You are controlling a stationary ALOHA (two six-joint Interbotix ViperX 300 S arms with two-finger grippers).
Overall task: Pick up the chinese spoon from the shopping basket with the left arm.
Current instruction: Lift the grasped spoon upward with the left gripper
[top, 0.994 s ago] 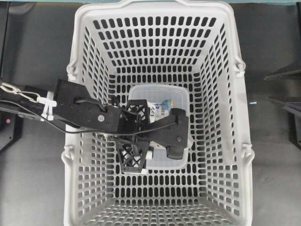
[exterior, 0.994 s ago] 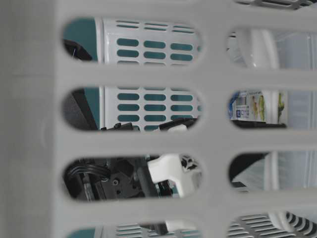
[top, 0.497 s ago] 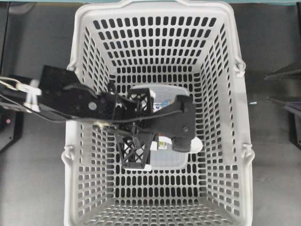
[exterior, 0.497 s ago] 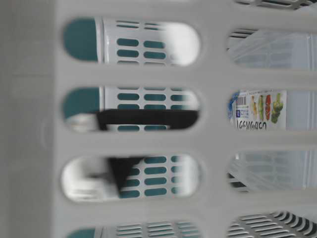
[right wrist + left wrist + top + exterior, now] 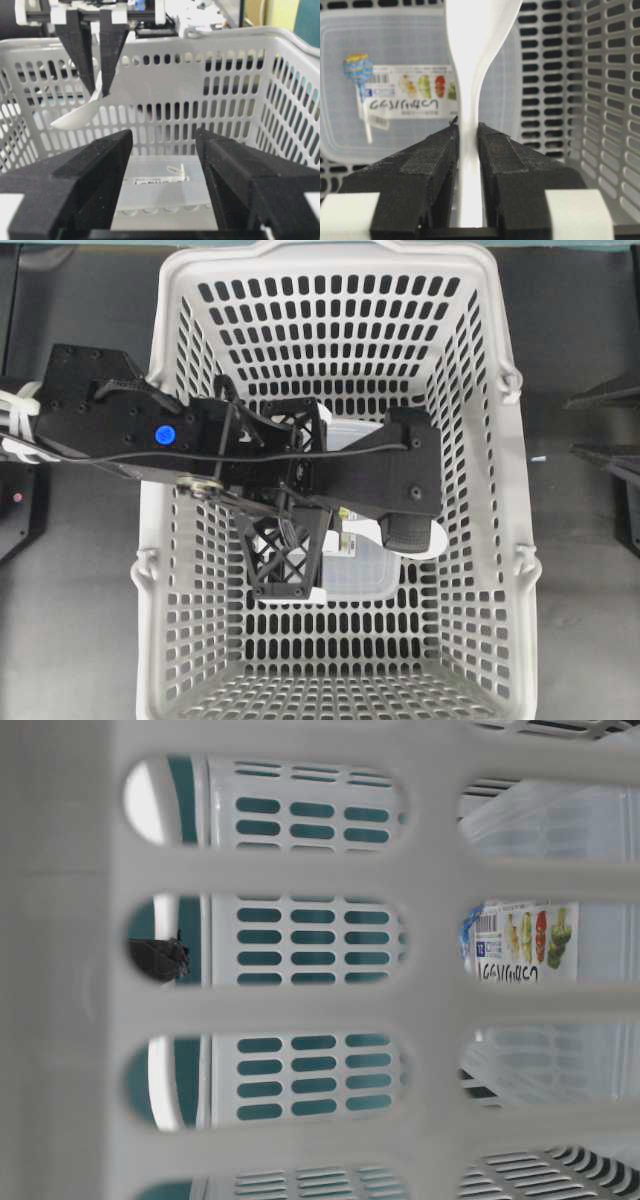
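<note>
My left gripper (image 5: pixel 468 130) is shut on the handle of the white chinese spoon (image 5: pixel 475 45). The spoon's bowl points away from the jaws. In the right wrist view the left gripper (image 5: pixel 98 92) hangs fingers-down at about the height of the shopping basket's rim, with the spoon (image 5: pixel 75 117) slanting down to the left. Overhead, the left arm (image 5: pixel 120 420) reaches over the shopping basket (image 5: pixel 500 540), and a white edge of the spoon (image 5: pixel 436 540) shows beside the wrist. My right gripper (image 5: pixel 164 137) is open and empty, facing the basket.
A clear lidded box (image 5: pixel 360 565) with a printed label lies on the basket floor below the spoon. It also shows in the left wrist view (image 5: pixel 395 60) and the right wrist view (image 5: pixel 160 185). Slotted basket walls (image 5: pixel 600 100) surround the left gripper.
My left gripper has risen with the spoon, away from the clear box. In the table-level view the gripper and spoon have moved to the left.
</note>
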